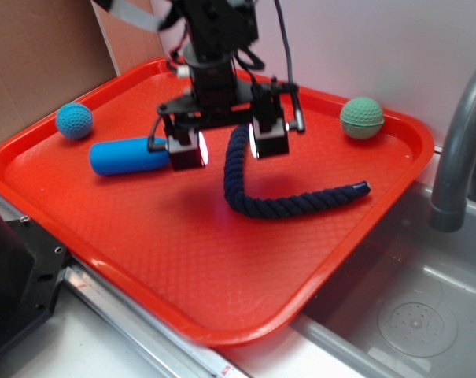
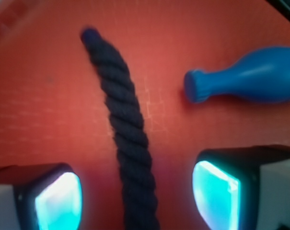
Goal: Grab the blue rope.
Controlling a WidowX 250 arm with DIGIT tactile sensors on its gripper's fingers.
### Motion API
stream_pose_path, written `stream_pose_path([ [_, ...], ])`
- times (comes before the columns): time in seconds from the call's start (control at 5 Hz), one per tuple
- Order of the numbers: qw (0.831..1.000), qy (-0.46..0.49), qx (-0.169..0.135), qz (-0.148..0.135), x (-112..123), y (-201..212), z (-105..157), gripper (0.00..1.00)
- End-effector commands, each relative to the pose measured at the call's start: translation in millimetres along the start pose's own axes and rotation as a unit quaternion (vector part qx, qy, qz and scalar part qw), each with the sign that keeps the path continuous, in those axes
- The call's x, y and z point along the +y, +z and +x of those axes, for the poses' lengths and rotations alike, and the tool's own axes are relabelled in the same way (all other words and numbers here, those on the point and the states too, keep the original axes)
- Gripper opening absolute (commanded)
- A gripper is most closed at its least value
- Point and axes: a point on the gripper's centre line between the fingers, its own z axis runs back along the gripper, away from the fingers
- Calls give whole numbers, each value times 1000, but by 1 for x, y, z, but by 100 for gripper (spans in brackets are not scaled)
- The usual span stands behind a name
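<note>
A red tray (image 1: 143, 260) with a textured floor carries everything here, sitting beside a grey sink (image 1: 411, 315) with a faucet (image 1: 458, 142). The blue rope (image 1: 285, 203) lies on the tray in a bent shape: one stretch runs from a capped end (image 1: 362, 187) near the tray's right edge toward the middle, then turns and heads up toward the far edge. In the wrist view the rope (image 2: 130, 134) runs straight between the two fingers, its other capped end (image 2: 89, 34) lying ahead of them.

The hand (image 1: 228, 148) hangs above the far-middle part of the tray with its jaws spread wide, one finger (image 1: 186, 150) on the side of the blue bottle-shaped toy and the other (image 1: 269, 138) on the opposite side of the rope's upward stretch. Neither pad touches the rope; a clear gap shows on both sides.

The blue bottle-shaped toy (image 1: 127, 156) lies on its side just beside the hand, toward the tray's left edge. A small blue dimpled ball (image 1: 74, 120) rests near the far-left corner, and a green dimpled ball (image 1: 362, 118) near the far-right corner.
</note>
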Motion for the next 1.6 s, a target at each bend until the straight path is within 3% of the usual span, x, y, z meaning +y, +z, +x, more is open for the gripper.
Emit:
stream_pose_path([
  [0.0, 1000, -11, 4, -6, -7, -23, -2, 100],
  [0.2, 1000, 6, -4, -1, -1, -28, -6, 0],
  [0.8, 1000, 9, -4, 10, 5, -28, -4, 0],
  [1.0, 1000, -14, -7, 14, 5, 3, 2, 0],
  [1.2, 996, -85, -1, -21, 6, 52, 12, 0],
  [1.4, 978, -198, 43, -53, 6, 90, 17, 0],
])
